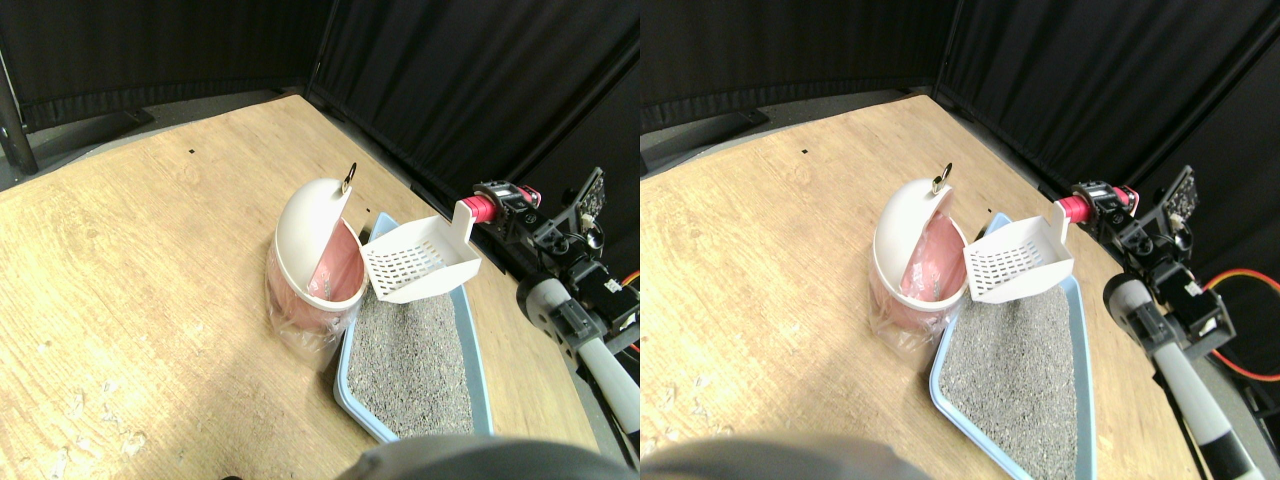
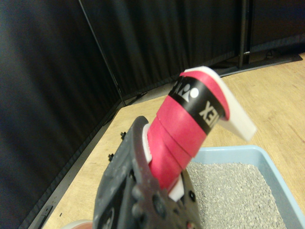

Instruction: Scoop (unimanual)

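Right tool (image 1: 497, 207) grips the red-wrapped handle (image 1: 481, 209) of the white slotted scoop (image 1: 418, 262); in the wrist view the dark jaw frame sits closed around the red wrap (image 2: 183, 138), with the white end of the handle (image 2: 236, 117) projecting beyond it. Scoop is held in the air, extending from the tool toward the bin, its open basket facing up and tilted, slotted floor visible; nothing can be made out inside it. Below the scoop and the tool lies the light blue litter tray (image 1: 476, 370), filled with grey granular litter (image 1: 418, 360) with a fairly even surface; the scoop hovers over the tray's far end, apart from the litter. Just beyond the scoop's front lip stands a small pink waste bin (image 1: 330, 290) lined with a clear plastic bag (image 1: 295, 335), its white domed swing lid (image 1: 308, 230) tipped up, showing the pink interior. A small metal ring (image 1: 349, 181) stands at the top of the lid. The scoop's front edge is just beside the bin's rim; whether they touch cannot be told. Bin and tray sit side by side on the light wood-grain tabletop (image 1: 150, 260). Black curtains (image 1: 470, 80) hang behind the tool and along the far edge. The manipulator arm (image 1: 580, 320) trails back from the tool, toward the lower right of the stereo view.
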You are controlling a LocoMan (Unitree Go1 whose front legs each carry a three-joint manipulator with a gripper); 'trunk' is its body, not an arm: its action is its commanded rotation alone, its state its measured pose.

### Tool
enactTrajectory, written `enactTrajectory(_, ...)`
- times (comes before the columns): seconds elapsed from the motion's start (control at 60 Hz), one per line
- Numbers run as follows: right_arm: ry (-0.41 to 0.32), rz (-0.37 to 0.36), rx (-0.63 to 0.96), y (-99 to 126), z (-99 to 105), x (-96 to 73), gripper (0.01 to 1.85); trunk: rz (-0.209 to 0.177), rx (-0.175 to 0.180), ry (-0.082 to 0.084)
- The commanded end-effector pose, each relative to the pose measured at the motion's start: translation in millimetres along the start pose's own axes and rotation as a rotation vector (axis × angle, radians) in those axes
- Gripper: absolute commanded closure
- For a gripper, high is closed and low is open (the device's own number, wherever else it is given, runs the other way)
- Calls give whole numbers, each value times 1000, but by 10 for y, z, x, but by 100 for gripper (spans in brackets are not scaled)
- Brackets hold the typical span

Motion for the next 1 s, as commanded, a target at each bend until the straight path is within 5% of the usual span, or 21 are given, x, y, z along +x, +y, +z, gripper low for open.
enactTrajectory(0.017,-91,3,17,-21,28,19,181,6,-1,9)
enactTrajectory(0.383,-161,-97,167,-267,-151,-97,181,-39,37,20)
enactTrajectory(0.683,-311,-211,382,-553,-493,-283,181,-90,89,30)
enactTrajectory(1.0,-378,-314,517,-777,-842,-507,181,-158,153,39)
